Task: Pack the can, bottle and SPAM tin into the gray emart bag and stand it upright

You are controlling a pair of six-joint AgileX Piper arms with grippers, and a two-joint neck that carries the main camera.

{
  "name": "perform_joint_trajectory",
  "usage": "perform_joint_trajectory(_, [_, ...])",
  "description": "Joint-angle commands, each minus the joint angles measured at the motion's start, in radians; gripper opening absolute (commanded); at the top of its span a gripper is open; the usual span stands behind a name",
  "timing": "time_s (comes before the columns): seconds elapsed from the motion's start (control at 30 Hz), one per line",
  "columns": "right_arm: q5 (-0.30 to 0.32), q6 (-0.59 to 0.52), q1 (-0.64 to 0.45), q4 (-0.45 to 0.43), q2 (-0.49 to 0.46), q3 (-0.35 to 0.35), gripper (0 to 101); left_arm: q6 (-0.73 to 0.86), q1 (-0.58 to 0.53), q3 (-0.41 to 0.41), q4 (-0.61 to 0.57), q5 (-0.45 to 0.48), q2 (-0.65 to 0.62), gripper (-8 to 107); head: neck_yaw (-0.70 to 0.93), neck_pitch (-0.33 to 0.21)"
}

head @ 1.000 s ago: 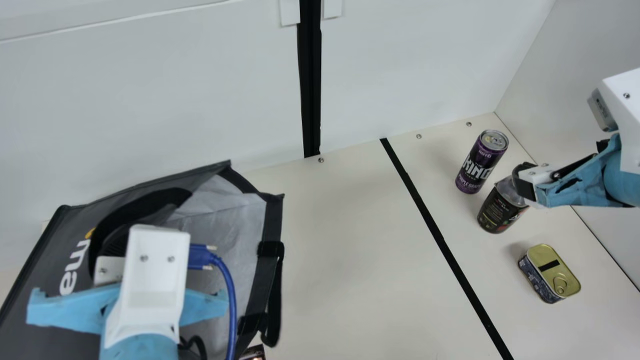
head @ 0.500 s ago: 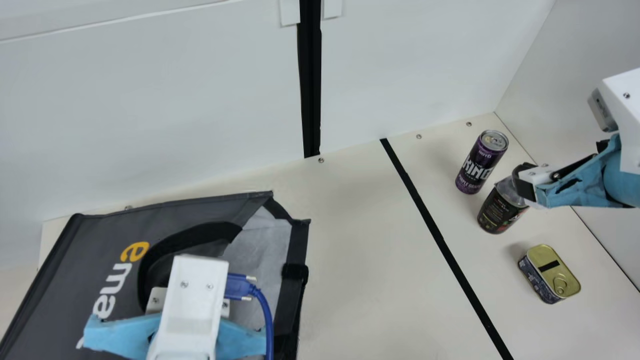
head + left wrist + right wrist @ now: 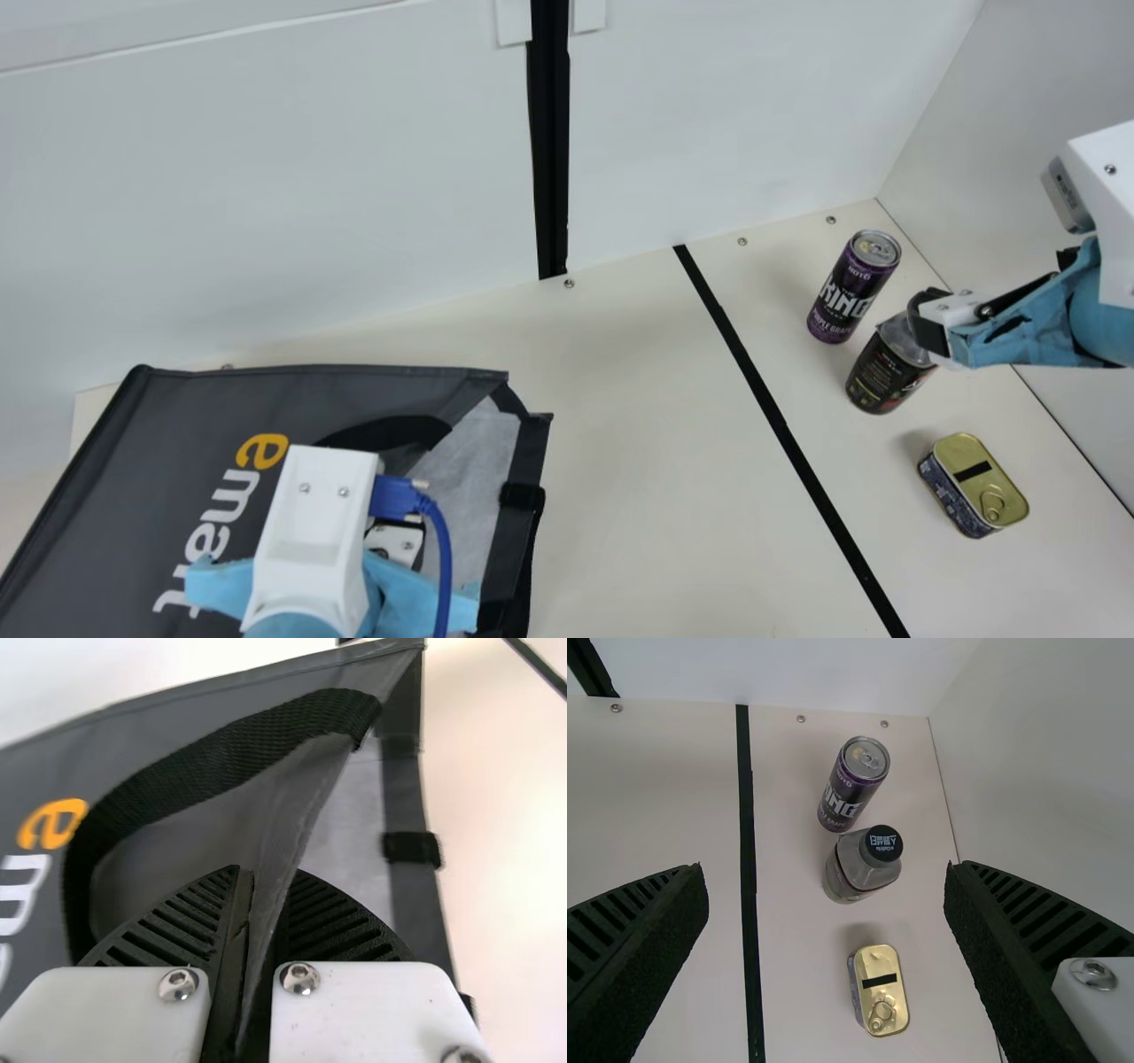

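Use left gripper (image 3: 266, 872), nearest the bag, clenched on its mouth edge, to raise one bag (image 3: 168, 416) lying on its side, mouth facing right, height axis crosswise. Right of the bag, locate one tin (image 3: 974, 483), one bottle (image 3: 877, 377) near the released right gripper (image 3: 825, 865), one can (image 3: 850, 288).

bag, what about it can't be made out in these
Near side of the bag: main view, cut off by the bottom edge.
Deep inside, so whether it holds anything: left wrist view, behind the gray panel and left hand.
One end of the handle: left wrist view, behind the left hand.
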Motion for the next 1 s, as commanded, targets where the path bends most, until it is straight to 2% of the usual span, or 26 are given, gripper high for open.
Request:
perform_joint_trajectory(0.0, [0.0, 0.0, 0.0, 0.0, 0.0, 0.0, 95, 0.031, 0.027, 0.01, -0.076, -0.05, -0.003, -8, -0.001, -0.023])
perform_joint_trajectory(0.27, [0.0, 0.0, 0.0, 0.0, 0.0, 0.0, 95, 0.175, 0.133, 0.049, -0.308, -0.168, -0.018, -8, -0.001, -0.023])
perform_joint_trajectory(0.5, [0.0, 0.0, 0.0, 0.0, 0.0, 0.0, 95, 0.345, 0.223, 0.064, -0.523, -0.22, -0.025, -8, -0.001, -0.023])
perform_joint_trajectory(0.7, [0.0, 0.0, 0.0, 0.0, 0.0, 0.0, 95, 0.512, 0.302, 0.054, -0.751, -0.223, -0.023, -8, -0.001, -0.023])
perform_joint_trajectory(0.97, [0.0, 0.0, 0.0, 0.0, 0.0, 0.0, 95, 0.743, 0.428, 0.023, -1.036, -0.163, -0.005, -8, -0.001, -0.023])
